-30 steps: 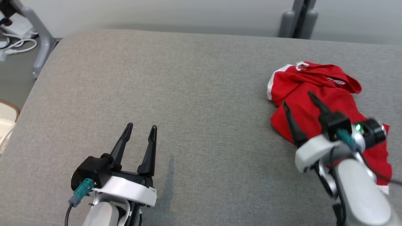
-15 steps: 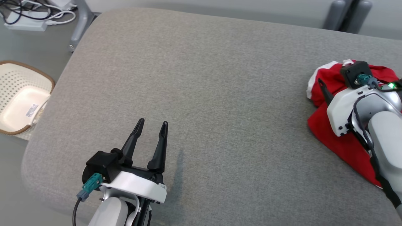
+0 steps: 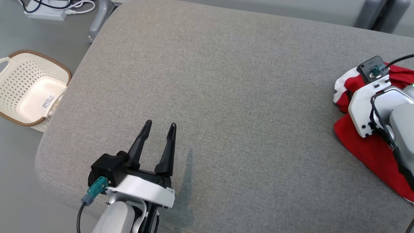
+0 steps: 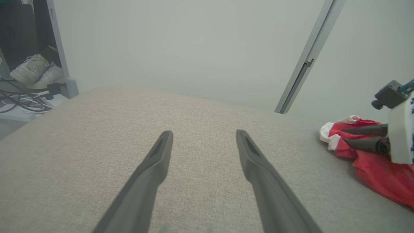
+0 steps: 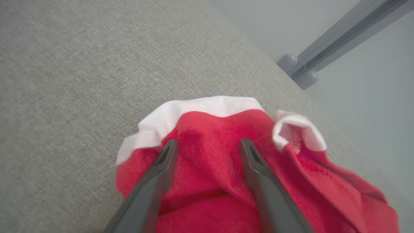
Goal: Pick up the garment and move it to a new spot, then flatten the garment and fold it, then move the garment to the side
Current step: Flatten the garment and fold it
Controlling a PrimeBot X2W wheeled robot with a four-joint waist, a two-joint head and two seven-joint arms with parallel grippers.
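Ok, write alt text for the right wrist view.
The right gripper, fingers spread open, straddles a fold of a crumpled red garment with white trim, near the edge of a grey upholstered surface. Grey post feet stand on the floor beyond.

Wide grey fabric surface, rounded at the corner. Beside it on the grey floor, a cream perforated basket. Beyond, pale wall, cables, white sneakers.

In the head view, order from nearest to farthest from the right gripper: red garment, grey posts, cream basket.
1. Red garment with white trim: directly under the right gripper.
2. Grey metal posts: top right, behind.
3. Cream perforated plastic basket: far left.
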